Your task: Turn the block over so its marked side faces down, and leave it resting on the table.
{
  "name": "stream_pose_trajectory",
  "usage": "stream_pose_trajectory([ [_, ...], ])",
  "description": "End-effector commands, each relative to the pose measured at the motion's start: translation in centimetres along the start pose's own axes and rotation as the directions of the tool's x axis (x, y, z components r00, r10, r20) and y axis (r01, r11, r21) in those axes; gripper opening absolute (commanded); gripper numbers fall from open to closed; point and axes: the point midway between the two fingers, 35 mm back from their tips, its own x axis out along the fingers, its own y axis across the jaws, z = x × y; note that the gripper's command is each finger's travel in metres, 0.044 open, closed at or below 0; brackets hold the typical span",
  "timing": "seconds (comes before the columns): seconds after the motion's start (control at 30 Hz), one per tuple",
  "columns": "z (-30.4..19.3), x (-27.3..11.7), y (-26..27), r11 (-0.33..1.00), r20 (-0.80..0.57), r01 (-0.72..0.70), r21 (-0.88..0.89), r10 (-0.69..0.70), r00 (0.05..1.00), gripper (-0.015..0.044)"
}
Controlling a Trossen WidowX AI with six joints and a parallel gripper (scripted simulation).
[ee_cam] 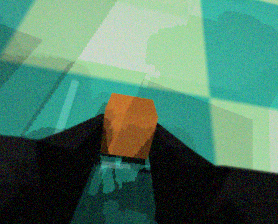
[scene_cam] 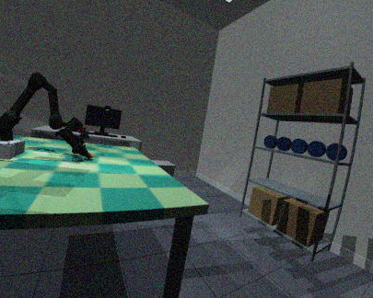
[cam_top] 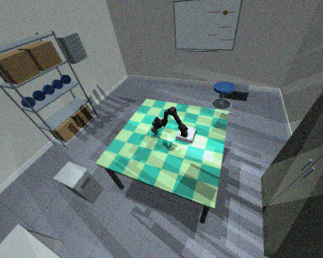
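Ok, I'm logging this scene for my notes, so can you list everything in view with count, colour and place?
Block: one, orange, held between the gripper's fingers just above the table.
Table: one, green and teal checks, middle of the room.
Shelf rack: one, grey metal, by the side wall.
Boxes: two brown on the top shelf, more brown ones on the bottom shelf.
Balls: five, dark blue, middle shelf.
Stool: one, blue seat, beyond the table.
Whiteboard: one, white, back wall.
Monitor: one, black, on a desk behind the table.
Cabinet: one, grey, right side.
Arm: one, black, on a white base.
Gripper: one, black, shut on the block.
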Motion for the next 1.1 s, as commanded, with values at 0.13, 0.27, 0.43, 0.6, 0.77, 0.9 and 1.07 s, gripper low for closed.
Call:
stream_pose_trajectory([
  [0.13,-0.7,-0.3,0.1,1.000,0.101,-0.004,0.004,0.004,0.995,0.0000],
  [0.27,-0.9,-0.8,0.2,1.000,0.161,-0.005,0.004,0.004,0.987,0.0000],
  [0.43,-1.0,-1.1,0.2,1.000,0.186,-0.006,0.003,0.005,0.982,0.0000],
  [0.6,-0.8,-1.3,0.2,1.000,0.208,-0.006,0.003,0.005,0.978,0.0000],
  [0.77,-0.8,-1.3,0.2,1.000,0.208,-0.006,0.003,0.005,0.978,0.0000],
  [0.9,-0.8,-1.3,0.2,1.000,0.208,-0.006,0.003,0.005,0.978,0.0000],
  [1.07,-0.8,-1.3,0.2,1.000,0.208,-0.006,0.003,0.005,0.978,0.0079],
])
